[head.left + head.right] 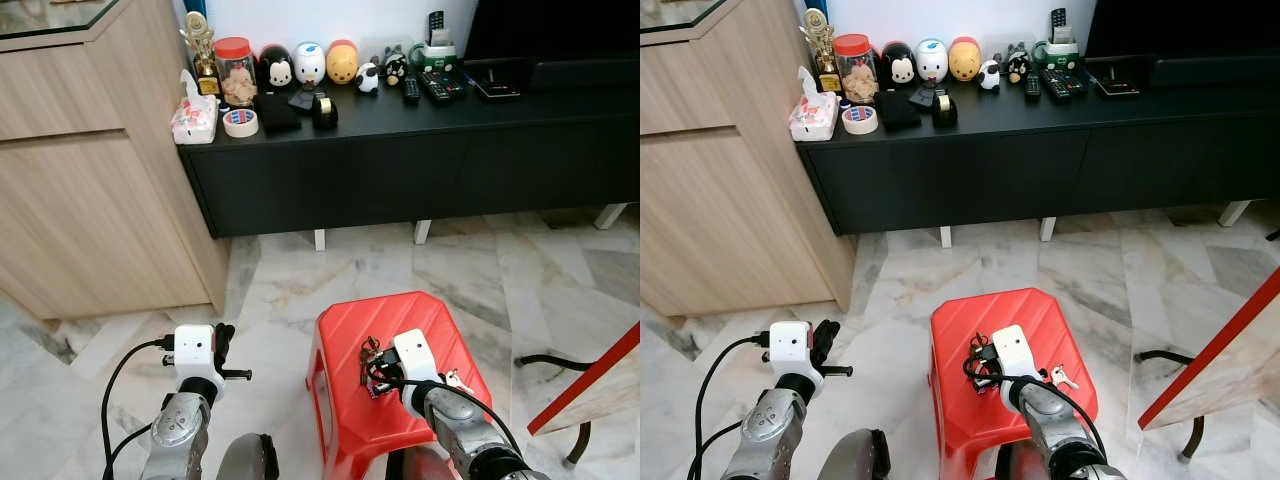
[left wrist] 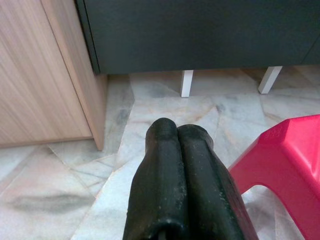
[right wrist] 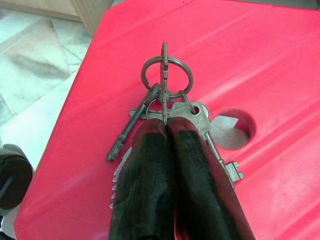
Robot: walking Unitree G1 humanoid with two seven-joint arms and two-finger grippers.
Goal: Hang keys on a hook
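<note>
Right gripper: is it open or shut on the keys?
Shut. The right gripper has its jaws pressed together, pinching the keys over the red stool.

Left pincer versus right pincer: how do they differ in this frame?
The right pincer is shut on the keys, pinching the bunch over the red stool; the left pincer is shut on nothing. The right one sits above the stool top, while the left one hangs over the marble floor beside it. Both have black fingers pressed together.
</note>
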